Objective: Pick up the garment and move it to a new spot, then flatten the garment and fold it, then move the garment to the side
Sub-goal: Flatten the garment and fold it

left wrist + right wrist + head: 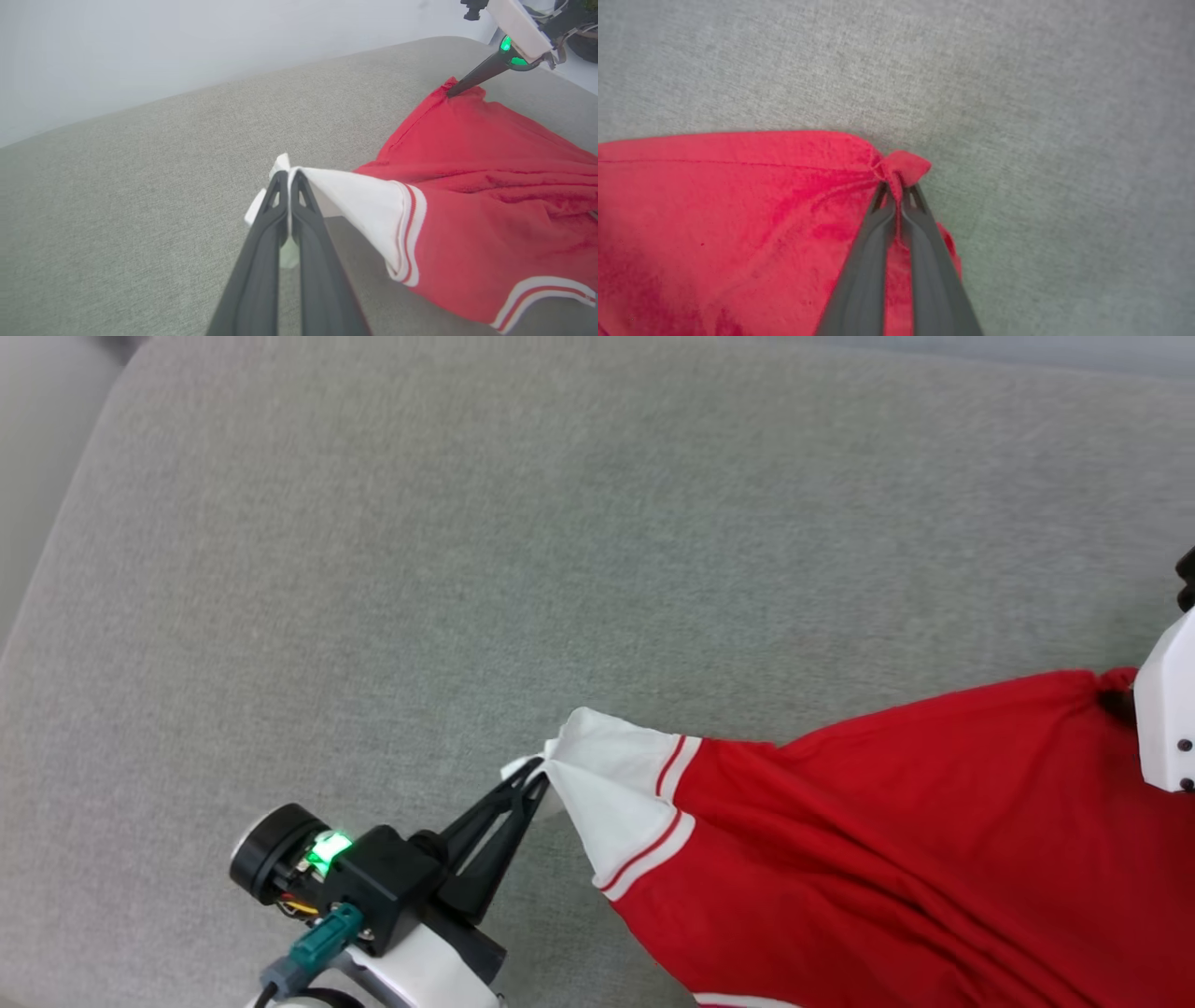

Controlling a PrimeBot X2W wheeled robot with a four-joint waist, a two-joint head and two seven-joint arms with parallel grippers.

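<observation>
The garment (896, 831) is a red shirt with white, red-striped sleeves, stretched across the right half of the grey cushion (467, 569). My left gripper (541, 777) is shut on the tip of a white sleeve (355, 200), seen up close in the left wrist view with the gripper (288, 176) pinching it. My right gripper (899, 186) is shut on a red corner of the garment (738, 210), bunching the cloth into a small knot. In the left wrist view that right gripper (451, 92) meets the garment's far corner (462, 135).
The grey cushion spreads wide to the left and far side of the garment. Its rounded edge (56, 551) runs down the left. A pale wall (187, 56) rises behind the cushion in the left wrist view.
</observation>
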